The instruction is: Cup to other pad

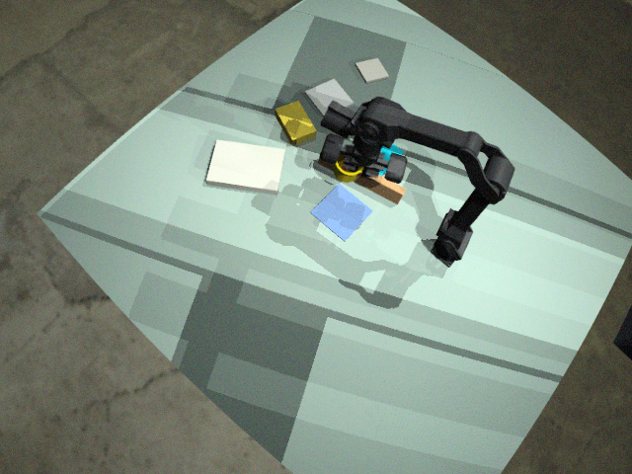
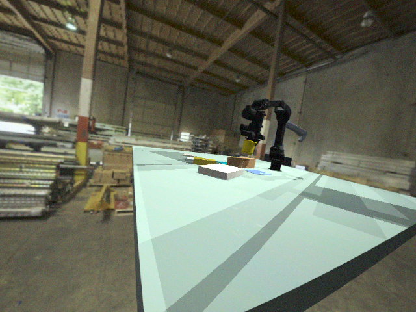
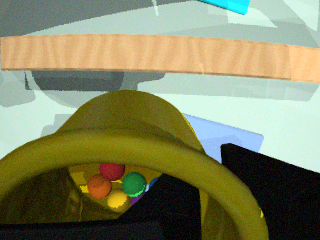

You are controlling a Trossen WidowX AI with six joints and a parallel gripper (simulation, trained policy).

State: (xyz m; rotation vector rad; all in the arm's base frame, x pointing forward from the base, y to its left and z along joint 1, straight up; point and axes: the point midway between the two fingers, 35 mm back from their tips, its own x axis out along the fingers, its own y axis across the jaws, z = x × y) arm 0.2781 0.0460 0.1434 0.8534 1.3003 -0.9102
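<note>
Claw (image 1: 352, 165) (image 2: 252, 139) clenched on the yellow cup (image 1: 348, 172) (image 2: 248, 146) (image 3: 125, 145), raised mid-frame in the top view. Probably light and stiff-walled. Best held at the wall near the rim, kept level: loose marbles (image 3: 117, 186) inside could roll and shift weight.

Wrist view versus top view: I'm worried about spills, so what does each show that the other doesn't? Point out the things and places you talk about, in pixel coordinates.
Only the wrist view shows marbles (image 3: 134, 184) inside the cup (image 1: 348, 177) (image 2: 248, 147) (image 3: 127, 115).
Only the top view shows the yellow block (image 1: 294, 119) (image 2: 204, 161) and large white slab (image 1: 246, 165) (image 2: 220, 171).
Both show the cup, blue pad (image 1: 341, 211) (image 2: 258, 172) (image 3: 215, 131), wooden block (image 1: 386, 191) (image 2: 241, 162) (image 3: 140, 52) and part of something cyan (image 1: 392, 150) (image 2: 221, 162) (image 3: 230, 5).
</note>
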